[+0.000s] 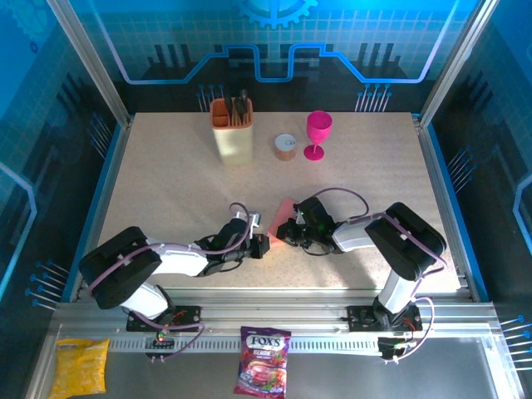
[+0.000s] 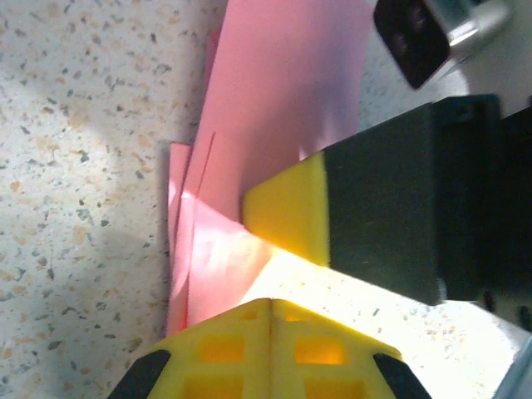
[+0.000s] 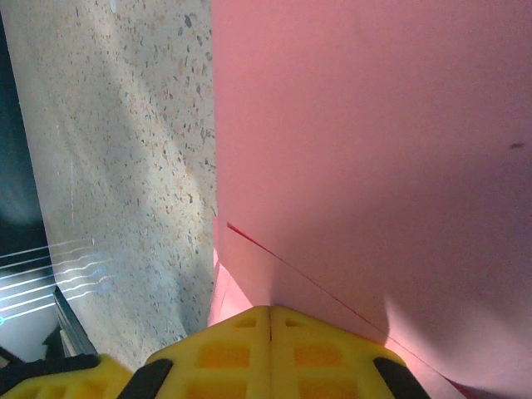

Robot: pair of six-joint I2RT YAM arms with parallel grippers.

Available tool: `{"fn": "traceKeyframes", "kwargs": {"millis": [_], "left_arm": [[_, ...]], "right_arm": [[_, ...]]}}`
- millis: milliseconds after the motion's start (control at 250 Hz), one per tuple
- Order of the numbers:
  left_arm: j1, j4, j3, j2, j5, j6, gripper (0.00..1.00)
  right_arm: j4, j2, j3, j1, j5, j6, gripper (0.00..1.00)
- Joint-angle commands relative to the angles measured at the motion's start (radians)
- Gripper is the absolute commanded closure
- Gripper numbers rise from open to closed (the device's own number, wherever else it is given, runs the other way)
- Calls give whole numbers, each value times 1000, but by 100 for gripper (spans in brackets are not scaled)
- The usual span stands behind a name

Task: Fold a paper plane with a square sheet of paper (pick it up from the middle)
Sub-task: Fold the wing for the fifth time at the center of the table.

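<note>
The square sheet of paper [image 1: 283, 211], salmon pink, lies partly folded on the table's near middle, with stacked layers and a diagonal crease [image 3: 316, 287] showing. My left gripper [image 1: 259, 245] is shut, its yellow tips [image 2: 270, 303] closed together at the paper's [image 2: 274, 100] near edge, nothing visible between them. My right gripper [image 1: 287, 235] is shut too, with its tips [image 3: 270, 312] low against the pink sheet [image 3: 374, 150]. In the left wrist view the right gripper's yellow fingertip [image 2: 287, 208] rests on the paper, close to the left one.
At the back of the speckled table [image 1: 166, 183] stand a cream holder with an orange insert and utensils [image 1: 231, 125], a small round tin [image 1: 285, 146] and a magenta goblet [image 1: 317, 133]. A candy bag [image 1: 263, 359] and a yellow bag [image 1: 81, 366] lie in front of the arm bases.
</note>
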Motion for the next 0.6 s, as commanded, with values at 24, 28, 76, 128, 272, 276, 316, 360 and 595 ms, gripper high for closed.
{"fn": "traceKeyframes", "kwargs": {"millis": [24, 28, 76, 128, 272, 276, 316, 360, 595], "left_arm": [[-5, -49, 48, 36, -15, 54, 100], [-5, -51, 49, 37, -15, 54, 100], [-6, -72, 60, 50, -22, 57, 100], [-7, -86, 66, 60, -28, 60, 100], [-18, -172, 78, 67, -71, 55, 100], [-18, -176, 79, 68, -73, 55, 100], [-23, -212, 84, 71, -89, 59, 100], [-28, -245, 87, 74, -103, 58, 100], [-28, -258, 63, 116, -110, 49, 100]], "right_arm": [[-137, 19, -26, -11, 44, -5, 100], [-137, 19, -26, -11, 44, -5, 100], [-135, 19, -27, -11, 43, -3, 100], [-135, 17, -28, -11, 43, -2, 100], [-135, 9, -25, -11, 35, -3, 100], [-136, 9, -25, -11, 35, -3, 100], [-138, 1, -24, -11, 32, -4, 100], [-141, -7, -19, -11, 30, -7, 100], [-183, -95, 17, -4, 20, -62, 100]]}}
